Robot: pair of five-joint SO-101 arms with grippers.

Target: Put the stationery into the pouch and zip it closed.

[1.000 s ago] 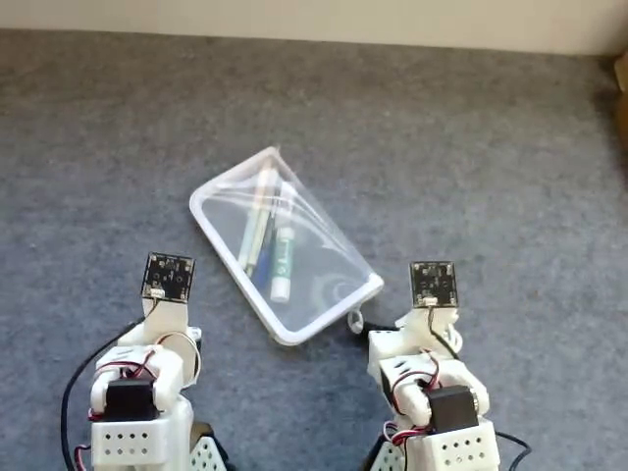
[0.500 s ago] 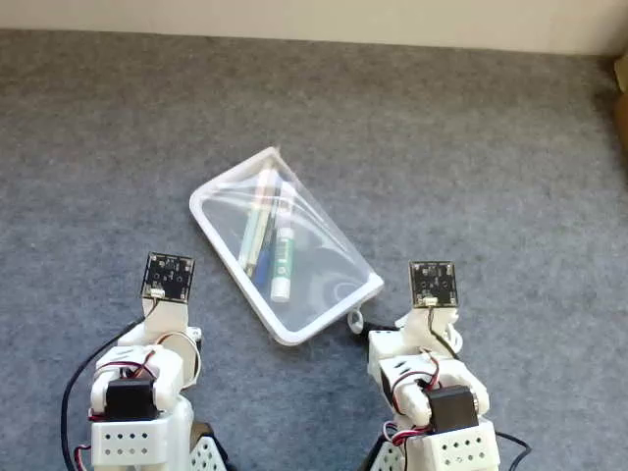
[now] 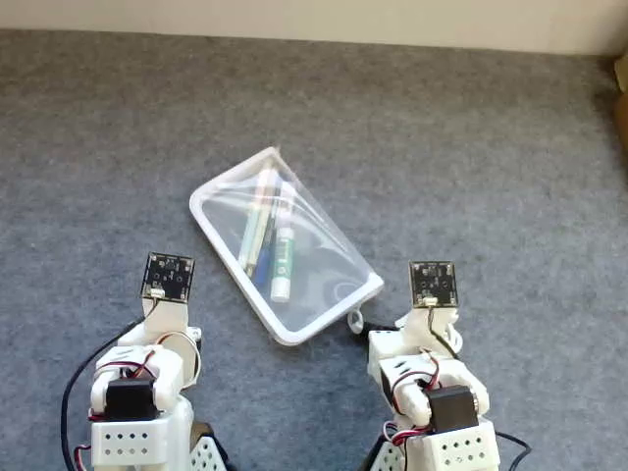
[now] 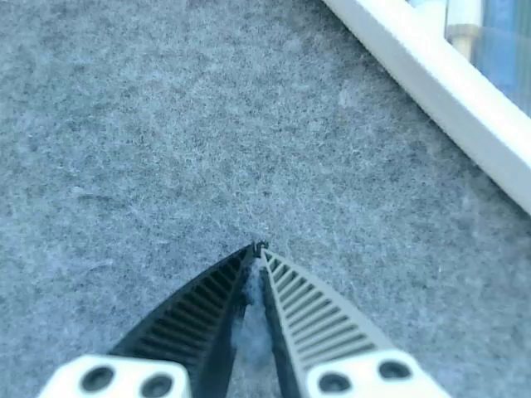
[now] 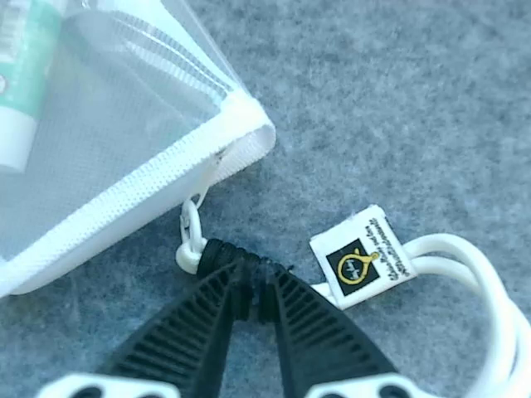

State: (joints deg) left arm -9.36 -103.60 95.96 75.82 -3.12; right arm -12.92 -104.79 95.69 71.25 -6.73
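Clear zipped pouch (image 3: 285, 245); stationery (image 3: 267, 240) inside

Grey short-piled carpet (image 3: 491, 147) covers the whole work surface, and its nap looks fuzzy and flecked up close. A pale cream band (image 3: 294, 18) runs along the far edge. A brown edge (image 3: 622, 98), perhaps wood, shows at the far right corner. The light is soft and even.

Grey, felt-like surface (image 3: 471, 147). A clear pouch (image 3: 329, 265) with white edging lies flat on it, set diagonally, near the centre. A white cord (image 5: 489, 278) with a tag (image 5: 362, 257) lies just beside the pouch's corner.
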